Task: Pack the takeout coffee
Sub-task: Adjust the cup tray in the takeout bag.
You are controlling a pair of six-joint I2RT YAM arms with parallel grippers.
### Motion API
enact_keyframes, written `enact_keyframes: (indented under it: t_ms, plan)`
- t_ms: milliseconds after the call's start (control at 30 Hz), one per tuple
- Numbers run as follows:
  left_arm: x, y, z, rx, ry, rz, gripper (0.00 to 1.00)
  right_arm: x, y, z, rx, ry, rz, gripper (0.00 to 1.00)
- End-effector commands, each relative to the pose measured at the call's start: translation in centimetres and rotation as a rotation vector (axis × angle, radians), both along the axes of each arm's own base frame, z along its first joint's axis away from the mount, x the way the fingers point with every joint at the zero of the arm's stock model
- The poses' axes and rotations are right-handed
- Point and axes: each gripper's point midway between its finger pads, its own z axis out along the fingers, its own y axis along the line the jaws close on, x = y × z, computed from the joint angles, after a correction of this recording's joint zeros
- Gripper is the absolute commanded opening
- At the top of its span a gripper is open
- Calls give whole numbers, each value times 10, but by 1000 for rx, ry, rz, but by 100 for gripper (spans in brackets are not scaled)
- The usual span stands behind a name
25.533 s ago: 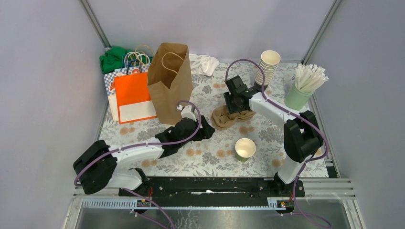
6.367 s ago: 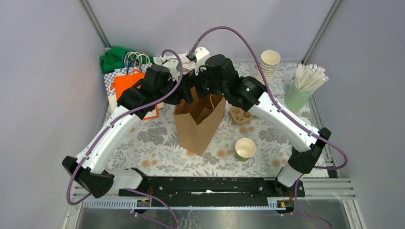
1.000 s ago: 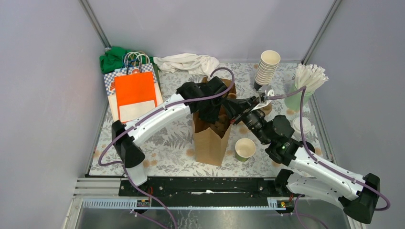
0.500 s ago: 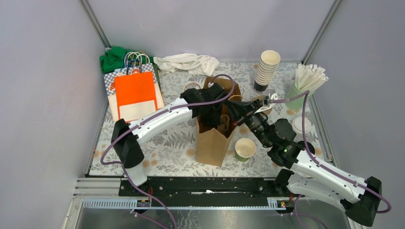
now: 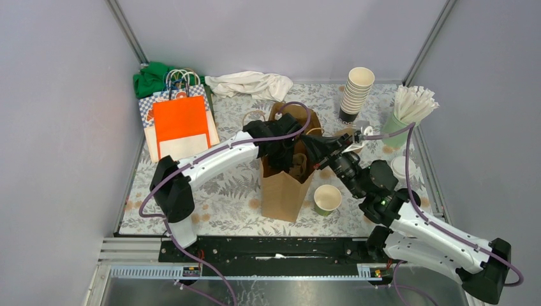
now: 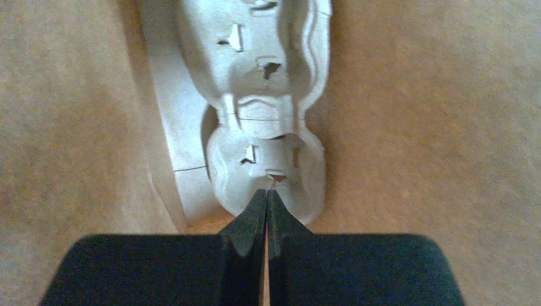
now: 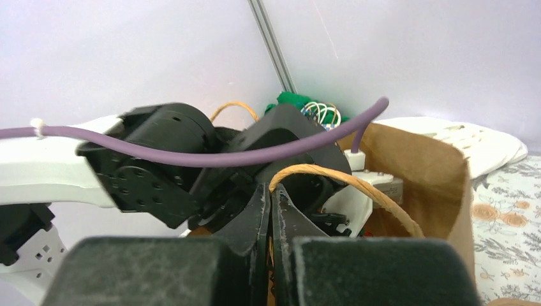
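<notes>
Just as a second ago the cup tray showed as a brown lump right at the mouth of the paper bag, it now sits there between the bag's walls, and little of it can be made out from above. Six seconds back it lay on the tabletop to the right of the bag, with both arms raised over the opening, so in that time it has gone from outside to inside.

The left jaws reach down through the opening. In the left wrist view they are shut on nothing just above the near end of the tray, which stretches away from them deeper into the bag. The right jaws are pressed together at the bag's right rim, pinching the handle where its loop starts. That seems to keep the mouth open and the bag upright. The bag itself has shifted only slightly.

The coffee cup has not moved through any of this. It stands upright on the tabletop just beside the bag's base on the right, lidless, its white inside showing, with neither arm touching it.

My reading is that the tray is nearly seated and already let go, so the packing is only part done. The cup has yet to go in, and once the left jaws withdraw it is the obvious next thing to fetch.
</notes>
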Motion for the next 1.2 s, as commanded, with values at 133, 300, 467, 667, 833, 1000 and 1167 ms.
enact_keyframes:
  t_ms: [133,300,467,667,833,1000,1167]
  plan:
    - [6,16,-14,37,17,19,0,-11,-21,37,81,-102,-35,0]
    - [6,14,-17,35,30,18,0,-12,-20,39,72,-108,-26,0]
    - [-1,-3,-17,-7,53,21,0,-10,-20,39,79,-113,-33,0]
    - [-4,-7,-35,29,80,43,0,-10,-18,41,104,-115,-26,0]
    - [-2,-5,-39,47,70,59,0,-11,-18,43,105,-120,-23,0]
    - [-3,-9,-14,27,53,16,0,-10,-18,40,93,-116,-27,0]
    - [2,-7,24,27,6,-11,0,-10,-16,38,87,-115,-20,0]
